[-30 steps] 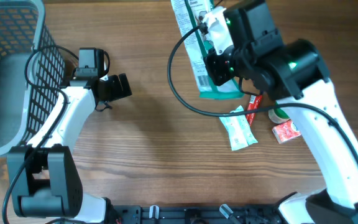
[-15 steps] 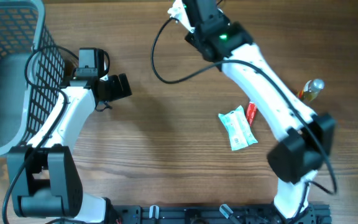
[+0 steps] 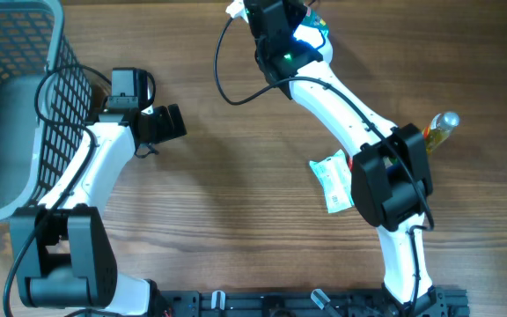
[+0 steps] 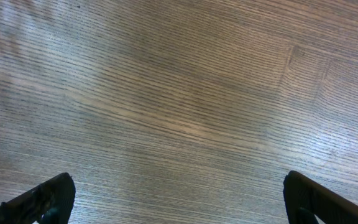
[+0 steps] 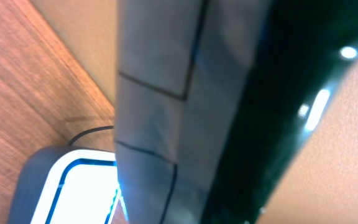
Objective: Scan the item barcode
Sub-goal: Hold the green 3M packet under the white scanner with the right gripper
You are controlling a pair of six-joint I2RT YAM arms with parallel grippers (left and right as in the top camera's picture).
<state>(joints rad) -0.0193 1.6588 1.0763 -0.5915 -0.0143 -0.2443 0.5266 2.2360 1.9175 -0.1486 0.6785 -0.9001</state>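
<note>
We see the right gripper pressed together at the far edge, seemingly pinching the green packet (mostly hidden) near the lit scanner, left gripper spread idle; a tilted packet could hide its barcode or slip off the table

The 2 arms have the same build: white rounded links between black joints. The left arm carries a black box-shaped camera at its wrist, and the left gripper is also black. A thin black cable loops beside the right arm, near the green packet.
</note>
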